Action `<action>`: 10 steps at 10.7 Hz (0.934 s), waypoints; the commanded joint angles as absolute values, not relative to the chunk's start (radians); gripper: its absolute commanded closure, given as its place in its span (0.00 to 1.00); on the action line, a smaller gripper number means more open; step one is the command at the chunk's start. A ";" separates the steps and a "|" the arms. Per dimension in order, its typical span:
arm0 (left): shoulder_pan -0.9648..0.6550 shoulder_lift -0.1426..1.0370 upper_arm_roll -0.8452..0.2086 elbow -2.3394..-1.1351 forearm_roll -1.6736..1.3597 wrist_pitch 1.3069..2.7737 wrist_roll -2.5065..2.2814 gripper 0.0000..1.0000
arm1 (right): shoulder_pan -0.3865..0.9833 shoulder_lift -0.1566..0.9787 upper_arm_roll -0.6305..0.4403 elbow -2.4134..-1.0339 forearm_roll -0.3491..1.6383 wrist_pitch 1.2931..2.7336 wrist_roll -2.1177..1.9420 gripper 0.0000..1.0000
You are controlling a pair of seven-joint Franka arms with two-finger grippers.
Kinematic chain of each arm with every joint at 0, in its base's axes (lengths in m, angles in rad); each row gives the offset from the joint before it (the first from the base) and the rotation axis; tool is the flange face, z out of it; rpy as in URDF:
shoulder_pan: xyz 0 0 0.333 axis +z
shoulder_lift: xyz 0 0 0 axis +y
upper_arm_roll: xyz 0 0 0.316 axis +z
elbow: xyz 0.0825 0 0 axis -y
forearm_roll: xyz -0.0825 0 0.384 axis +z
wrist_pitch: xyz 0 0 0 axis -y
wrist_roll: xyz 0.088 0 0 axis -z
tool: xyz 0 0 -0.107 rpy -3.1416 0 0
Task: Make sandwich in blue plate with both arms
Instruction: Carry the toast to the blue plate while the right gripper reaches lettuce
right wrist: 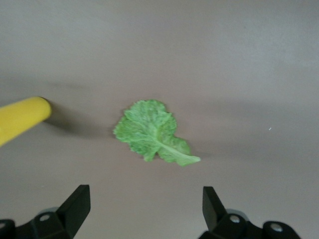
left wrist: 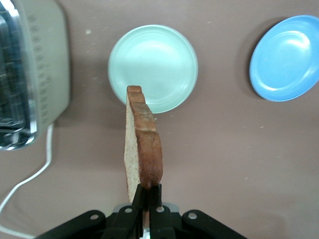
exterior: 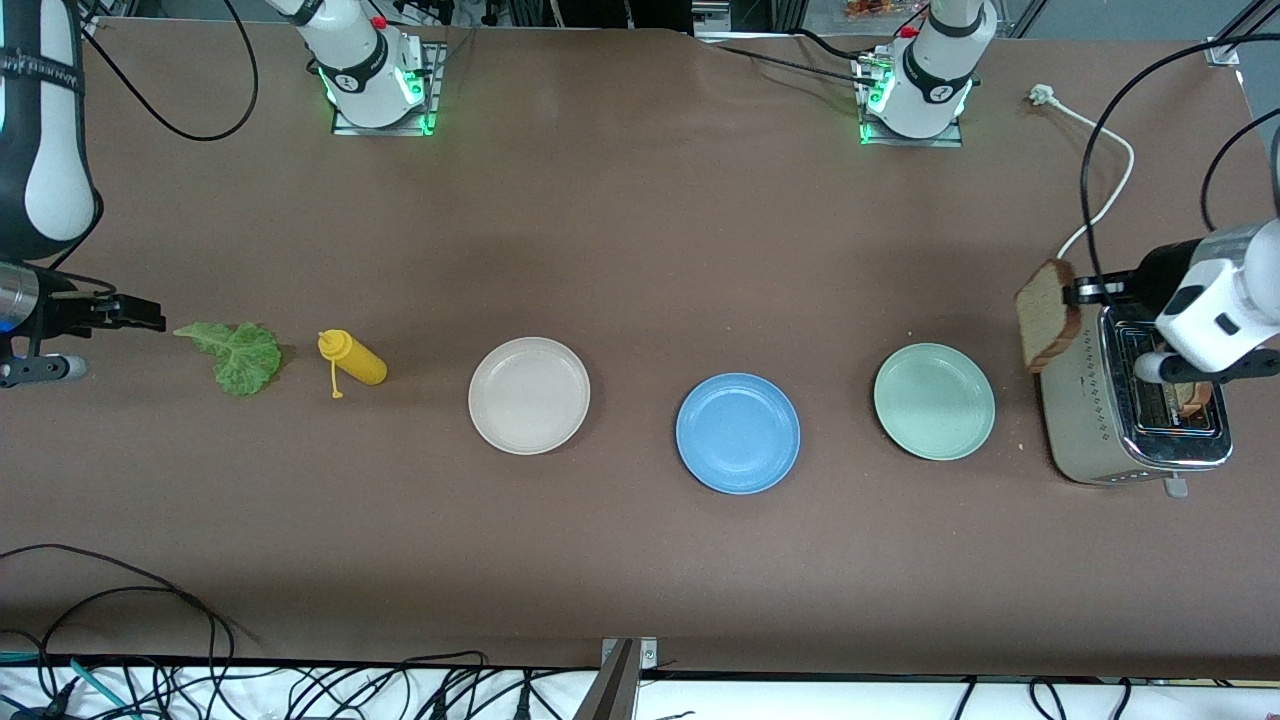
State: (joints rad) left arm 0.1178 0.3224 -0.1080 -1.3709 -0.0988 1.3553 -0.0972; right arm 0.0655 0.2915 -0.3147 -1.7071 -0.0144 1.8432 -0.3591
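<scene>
one bread slice clamped upright in left hand, over toaster edge.

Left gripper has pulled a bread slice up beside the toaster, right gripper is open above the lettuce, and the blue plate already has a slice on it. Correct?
Not quite: the blue plate is bare, as the front view shows. The rest holds: the left gripper is shut on the bread slice beside the toaster, and the right gripper is open above the lettuce.

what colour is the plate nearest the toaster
Pale mint green; the plate shows best in the left wrist view, beside the toaster.
</scene>
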 commanded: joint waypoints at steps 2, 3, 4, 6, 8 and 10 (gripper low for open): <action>0.022 0.363 -0.103 -1.384 -0.254 1.485 -0.233 1.00 | 0.018 0.334 -0.311 -1.825 0.002 1.998 -0.417 0.00; 0.006 0.386 -0.103 -1.390 -0.335 1.529 -0.257 1.00 | 0.018 0.354 -0.310 -1.838 0.002 2.034 -0.470 0.00; -0.001 0.417 -0.103 -1.397 -0.426 1.567 -0.265 1.00 | 0.018 0.377 -0.310 -1.841 0.002 2.043 -0.526 0.00; -0.044 0.471 -0.103 -1.402 -0.529 1.641 -0.278 1.00 | 0.020 0.420 -0.310 -1.844 0.002 2.068 -0.631 0.00; -0.089 0.541 -0.103 -1.401 -0.640 1.702 -0.273 1.00 | 0.020 0.454 -0.308 -1.848 0.002 2.069 -0.731 0.00; -0.139 0.589 -0.103 -1.401 -0.747 1.811 -0.262 1.00 | 0.020 0.469 -0.307 -1.880 0.002 2.127 -0.861 0.00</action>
State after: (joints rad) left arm -0.0837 0.5395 -0.1095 -1.4141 -0.6411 1.7182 -0.2637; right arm 0.0260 0.4618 -0.3124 -1.8394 -0.0102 2.0618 -0.7192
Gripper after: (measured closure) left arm 0.938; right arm 0.000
